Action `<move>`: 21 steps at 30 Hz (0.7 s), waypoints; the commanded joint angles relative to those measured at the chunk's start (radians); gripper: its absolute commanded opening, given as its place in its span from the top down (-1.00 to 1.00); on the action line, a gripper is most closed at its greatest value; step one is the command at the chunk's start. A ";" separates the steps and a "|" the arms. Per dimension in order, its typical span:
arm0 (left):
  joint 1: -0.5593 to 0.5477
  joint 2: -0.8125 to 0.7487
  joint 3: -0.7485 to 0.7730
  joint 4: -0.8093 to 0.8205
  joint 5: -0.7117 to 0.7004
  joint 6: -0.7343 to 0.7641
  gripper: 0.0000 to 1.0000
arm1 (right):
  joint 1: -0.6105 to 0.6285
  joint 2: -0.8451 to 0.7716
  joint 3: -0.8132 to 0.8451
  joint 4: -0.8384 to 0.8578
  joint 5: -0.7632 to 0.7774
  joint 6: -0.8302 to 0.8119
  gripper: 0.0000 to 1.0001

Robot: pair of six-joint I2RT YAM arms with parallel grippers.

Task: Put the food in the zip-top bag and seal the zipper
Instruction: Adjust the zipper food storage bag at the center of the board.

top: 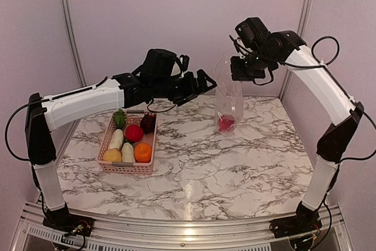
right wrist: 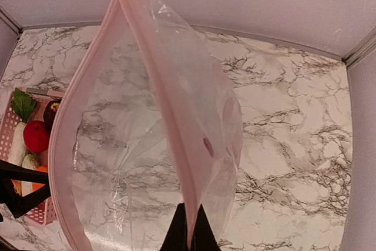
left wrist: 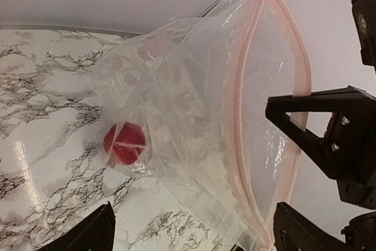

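1. One red piece (top: 226, 123) lies in the bag (top: 230, 95), which our right claw (top: 249, 70) holds up by its rim. Other food (top: 134, 133) sits in the basket (top: 126, 167). Our left claw (top: 202, 80) is spread wide and empty, near the mouth.
2. Left wrist: the zipper (left wrist: 241, 116) gapes, unsealed; the left claw is mostly cut off.
3. Right wrist: jaws pinch the rim; we can barely make out the piece inside.

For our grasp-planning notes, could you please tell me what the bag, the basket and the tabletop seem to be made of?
Zip-top bag: thin clear plastic film, glossy and crinkled; the red piece shows through it.
Pink basket: apparently rigid moulded plastic, lattice walls, dull finish.
Table: glossy marble pattern with glare; real stone or printed laminate, I cannot tell.
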 commanded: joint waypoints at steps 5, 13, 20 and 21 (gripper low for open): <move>0.059 -0.124 -0.195 0.233 0.244 -0.062 -0.98 | -0.082 -0.016 -0.017 -0.088 0.171 -0.120 1.00; 0.063 -0.285 -0.317 0.005 0.102 0.201 -0.98 | -0.020 -0.027 -0.217 0.062 -0.004 -0.136 1.00; 0.103 -0.390 -0.429 -0.135 -0.175 0.166 -0.98 | 0.051 0.039 -0.192 0.113 -0.106 -0.119 1.00; 0.117 -0.400 -0.446 -0.119 -0.142 0.199 -0.98 | 0.049 0.043 -0.177 0.113 -0.097 -0.122 1.00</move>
